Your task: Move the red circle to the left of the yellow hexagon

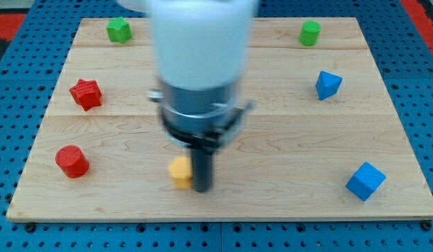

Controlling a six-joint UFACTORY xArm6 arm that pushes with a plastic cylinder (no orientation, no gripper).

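Note:
The red circle (72, 162) lies near the board's left edge, low in the view. The yellow hexagon (180, 172) lies low in the middle of the board, well to the right of the red circle. My rod comes down from the white and dark arm body in the middle of the view. My tip (203, 189) is right next to the yellow hexagon's right side, seemingly touching it, and far from the red circle. The arm looks blurred.
A red star-shaped block (86, 94) sits above the red circle. A green block (119, 29) is at the top left, a green cylinder (310, 33) at the top right. A blue block (328, 85) is at the right, a blue cube (365, 181) at the bottom right.

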